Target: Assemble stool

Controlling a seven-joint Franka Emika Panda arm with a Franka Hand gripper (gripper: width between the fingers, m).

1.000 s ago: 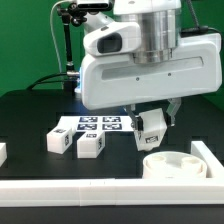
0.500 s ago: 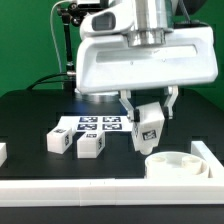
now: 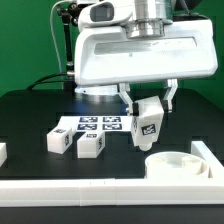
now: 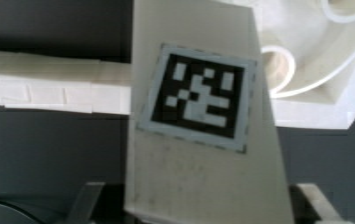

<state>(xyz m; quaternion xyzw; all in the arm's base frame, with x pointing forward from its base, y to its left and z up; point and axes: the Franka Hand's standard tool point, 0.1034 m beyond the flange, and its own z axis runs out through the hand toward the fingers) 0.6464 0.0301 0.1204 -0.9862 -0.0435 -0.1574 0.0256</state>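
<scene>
My gripper (image 3: 148,100) is shut on a white stool leg (image 3: 149,126) with a black-and-white tag and holds it in the air, above and a little to the exterior view's left of the round seat (image 3: 176,166) on the table. In the wrist view the held leg (image 4: 199,120) fills the middle between my fingers (image 4: 89,195), with the seat (image 4: 325,60) beyond it. Two more legs (image 3: 56,142) (image 3: 90,146) lie on the table at the exterior view's left.
The marker board (image 3: 92,124) lies flat behind the two loose legs. A long white border rail (image 3: 100,190) runs along the front, and another short rail piece (image 3: 208,152) stands at the exterior view's right. A small white piece (image 3: 2,152) shows at the left edge.
My gripper has risen with the leg in it, lifting it higher above the table near the seat. The loose legs have not moved, but the seat has shifted slightly to the exterior view's right.
</scene>
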